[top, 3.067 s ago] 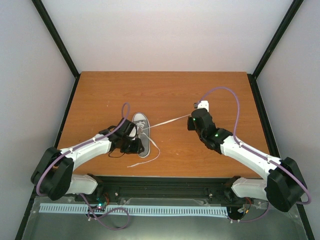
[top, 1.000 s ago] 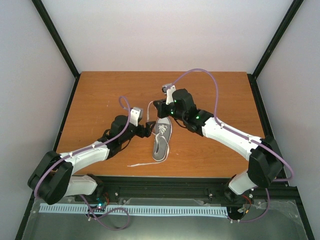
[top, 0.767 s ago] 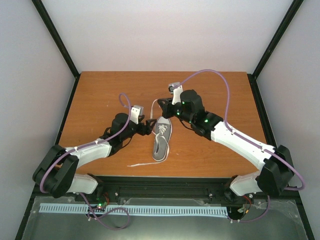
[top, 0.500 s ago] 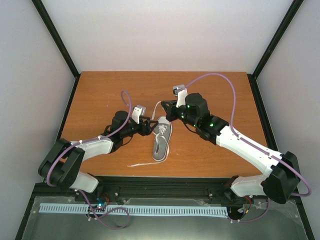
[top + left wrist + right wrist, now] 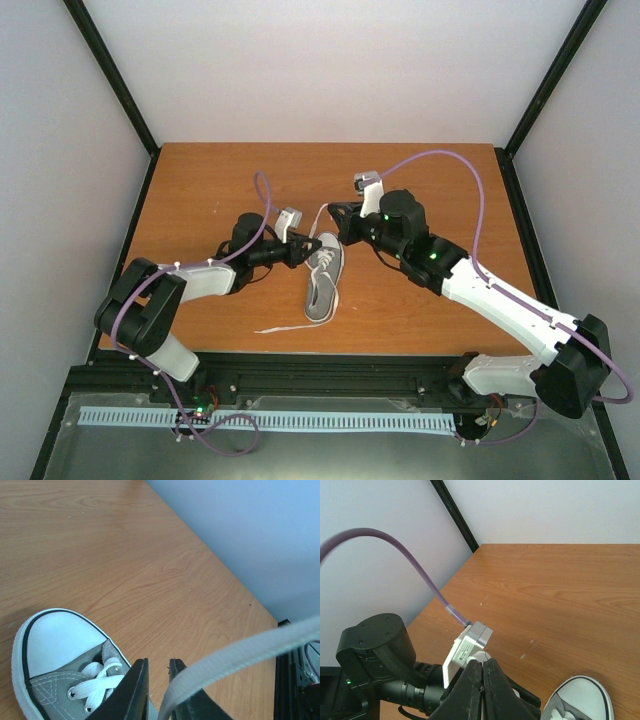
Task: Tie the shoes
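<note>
A small grey canvas sneaker point(image 5: 319, 290) with a white rubber toe cap lay near the centre of the top view, toe toward the upper edge, on the brown wooden table point(image 5: 430, 180). One long white lace point(image 5: 240, 652) hung in a loose curve in the air, crossing the lower right of the left wrist view. A second lace end point(image 5: 285, 326) trailed slack below the heel.

My left gripper point(image 5: 159, 692) sat just beside the toe. Its jaws were narrow, with the lace passing across one finger, and I could not tell whether they pinched it.

My right gripper point(image 5: 482, 677), just to its right, had its jaws pressed together. The strand ran up to it, so I judged it held the lace for a handover.
</note>
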`<control>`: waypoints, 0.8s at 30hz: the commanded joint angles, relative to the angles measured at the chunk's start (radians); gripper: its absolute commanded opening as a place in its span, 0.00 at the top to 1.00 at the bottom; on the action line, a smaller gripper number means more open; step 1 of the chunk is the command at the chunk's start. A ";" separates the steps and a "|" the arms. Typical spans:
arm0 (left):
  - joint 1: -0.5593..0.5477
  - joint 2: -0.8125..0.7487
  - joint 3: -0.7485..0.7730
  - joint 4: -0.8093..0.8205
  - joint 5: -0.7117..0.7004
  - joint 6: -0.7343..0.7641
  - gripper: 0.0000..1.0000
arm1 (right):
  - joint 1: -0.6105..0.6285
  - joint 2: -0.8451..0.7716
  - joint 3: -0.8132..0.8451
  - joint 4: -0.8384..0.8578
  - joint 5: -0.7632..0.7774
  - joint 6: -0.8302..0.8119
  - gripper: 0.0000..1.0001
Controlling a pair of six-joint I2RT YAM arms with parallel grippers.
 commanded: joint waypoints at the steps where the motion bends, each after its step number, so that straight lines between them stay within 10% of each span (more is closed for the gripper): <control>1: 0.004 -0.007 0.032 0.004 0.081 0.025 0.88 | 0.004 -0.006 0.000 -0.017 0.020 0.009 0.97; 19: 0.004 -0.057 0.022 -0.200 -0.001 0.061 0.99 | -0.147 0.472 0.170 0.006 -0.047 0.014 0.94; 24: 0.004 -0.043 0.030 -0.227 -0.056 0.041 0.99 | -0.186 0.486 0.178 -0.049 -0.053 0.007 0.24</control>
